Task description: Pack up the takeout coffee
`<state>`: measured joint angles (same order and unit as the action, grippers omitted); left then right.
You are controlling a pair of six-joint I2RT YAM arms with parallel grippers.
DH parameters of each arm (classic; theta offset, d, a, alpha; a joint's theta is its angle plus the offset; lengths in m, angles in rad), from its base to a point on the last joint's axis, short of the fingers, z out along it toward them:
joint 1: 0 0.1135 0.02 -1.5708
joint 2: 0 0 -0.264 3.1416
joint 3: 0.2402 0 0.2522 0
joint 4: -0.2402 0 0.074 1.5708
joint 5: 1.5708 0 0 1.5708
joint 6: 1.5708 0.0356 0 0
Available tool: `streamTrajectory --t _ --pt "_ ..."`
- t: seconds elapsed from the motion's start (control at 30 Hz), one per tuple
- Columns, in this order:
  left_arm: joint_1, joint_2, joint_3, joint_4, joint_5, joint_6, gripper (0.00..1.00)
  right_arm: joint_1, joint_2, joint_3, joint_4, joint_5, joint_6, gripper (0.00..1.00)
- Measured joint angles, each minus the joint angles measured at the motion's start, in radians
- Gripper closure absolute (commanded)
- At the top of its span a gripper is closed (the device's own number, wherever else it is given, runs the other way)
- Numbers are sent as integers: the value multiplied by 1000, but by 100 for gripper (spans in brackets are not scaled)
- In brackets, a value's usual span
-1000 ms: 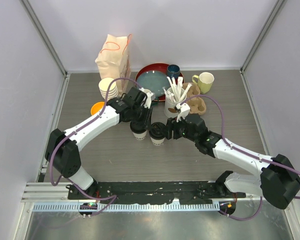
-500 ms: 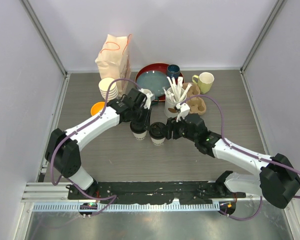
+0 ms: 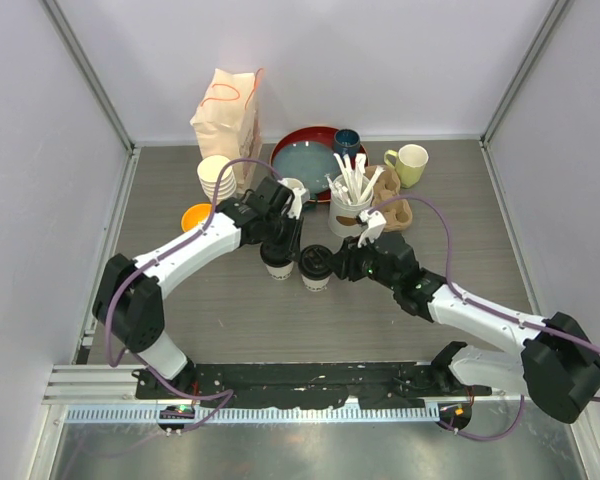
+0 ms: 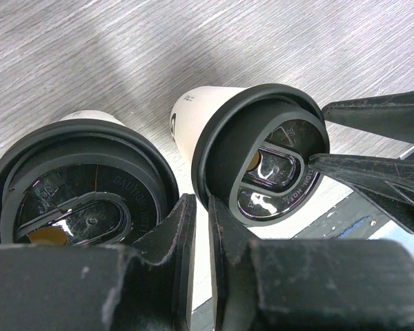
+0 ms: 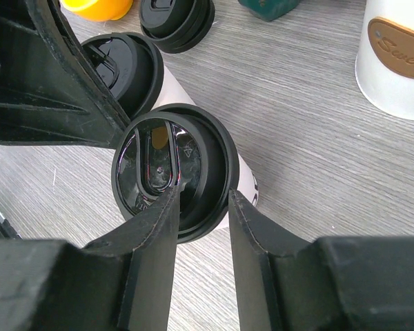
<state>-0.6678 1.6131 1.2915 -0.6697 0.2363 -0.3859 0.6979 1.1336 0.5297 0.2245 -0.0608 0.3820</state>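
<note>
Tip: centre before squeezing – R gripper jaws half-spread over R cup, L gripper jaws nearly together by L cup, hold unclear.

— How's the light from overhead?
— Bright and even, falling from above. There are only soft, short shadows under the arms on the table, and the pale walls look nearly washed out.
— And the wrist views?
— Left wrist: a broad white sheen lies across the wood grain, the black sip lids carry wet-looking glints, and the left gripper's fingers are sharp. Right wrist: the right gripper's fingers are sharp too, as is the lid beyond, with bright streaks.
</note>
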Motion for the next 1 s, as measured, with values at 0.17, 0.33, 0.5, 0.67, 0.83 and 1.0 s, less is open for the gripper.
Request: streamTrajectory --t 0.17,0.33,0.5,0.67,0.83,1.0 --pt "0 14 0 10 5 -2 86 0 -11 -15 10 11 19 68" --pt "0 26 3 23 18 -8 90 -8 -22 -19 -3 20 41 71" --pt "-2 43 14 35 30 -16 92 -14 -44 -30 -19 35 65 76" --pt "-7 53 19 39 32 -26 92 -22 -52 -48 -4 39 95 80" --pt "-7 65 28 43 41 -31 92 -33 -54 -74 23 42 125 80" --pt "-7 77 31 52 53 -47 93 -49 -51 -91 49 42 145 81"
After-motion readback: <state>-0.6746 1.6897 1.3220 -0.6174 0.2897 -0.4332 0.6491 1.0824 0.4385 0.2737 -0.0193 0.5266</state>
